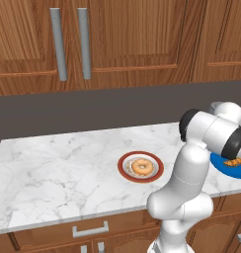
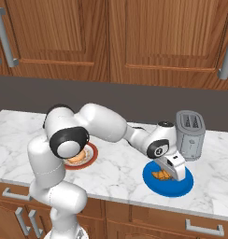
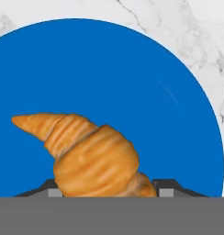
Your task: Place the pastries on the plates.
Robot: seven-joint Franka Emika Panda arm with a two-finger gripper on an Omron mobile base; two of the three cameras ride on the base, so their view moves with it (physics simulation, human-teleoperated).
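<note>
Croissant (image 3: 93, 153) sits between jaws over blue plate (image 2: 179, 185), long axis crosswise to them. Jaws flank it; clamped or apart, cannot tell. Doughnut (image 1: 141, 167) on red-rimmed plate (image 1: 123, 165).

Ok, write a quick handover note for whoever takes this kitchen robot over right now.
Gripper: low over the plain bright blue round plate, jaws on either side of the golden-orange croissant; a firm grip can't be confirmed.
Golden-brown ring doughnut: lying on the white plate with the red-brown rim.
Done: doughnut plated; croissant at the blue plate.
Left: release the croissant if it is held, lift the arm away.
</note>
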